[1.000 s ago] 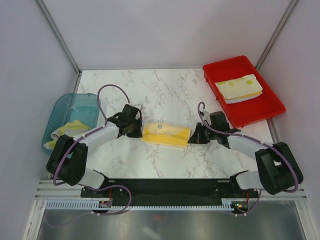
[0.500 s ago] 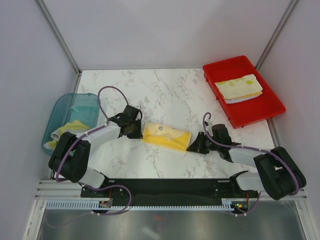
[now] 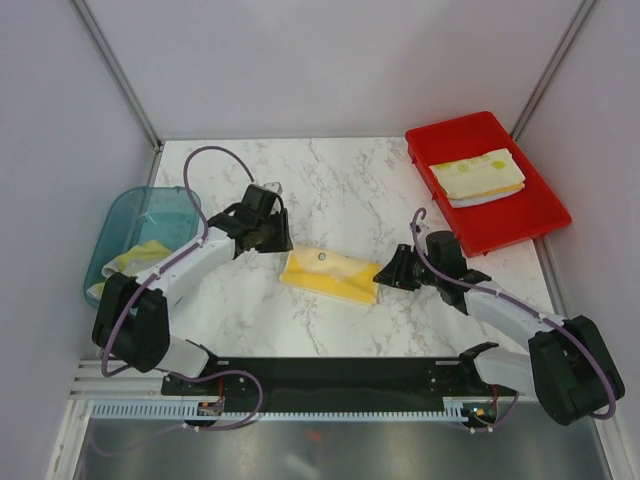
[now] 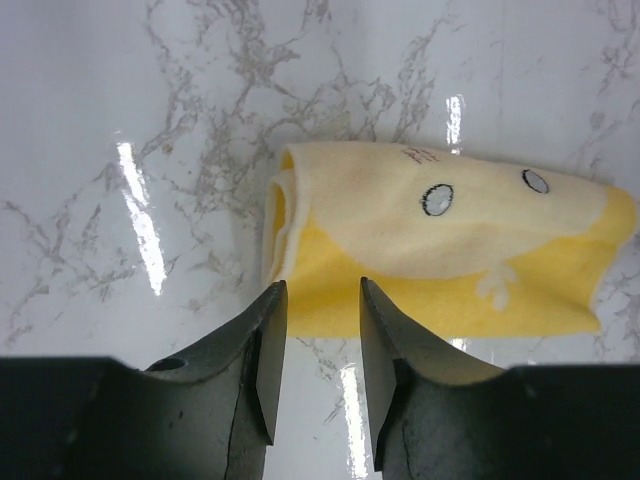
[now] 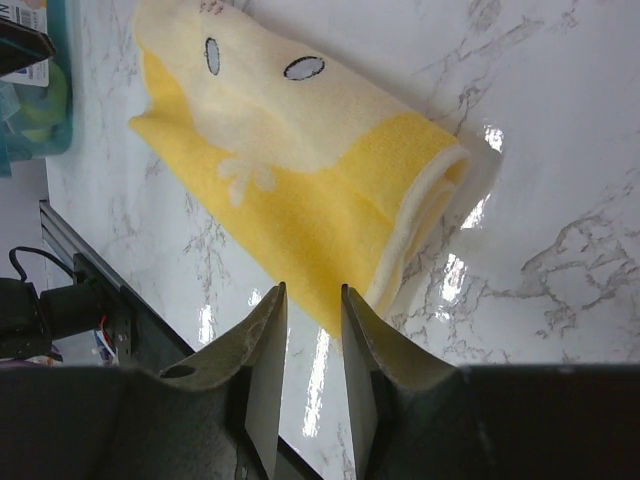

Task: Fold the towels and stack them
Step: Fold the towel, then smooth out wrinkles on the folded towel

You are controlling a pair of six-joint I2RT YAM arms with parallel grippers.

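I work in a robot test cell, a lab set-up and no home. Plain pale panel walls (image 3: 330,60) on aluminium posts (image 3: 115,70) box in a marble-look tabletop (image 3: 340,180). My left arm (image 3: 185,265) and right arm (image 3: 505,308) are bolted to a black base plate (image 3: 330,375). Purple cables (image 3: 213,178) hang bare, and a slotted cable duct (image 3: 300,410) runs along the near edge.

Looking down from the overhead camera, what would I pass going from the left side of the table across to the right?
teal tub → left gripper → folded yellow towel → right gripper → red tray
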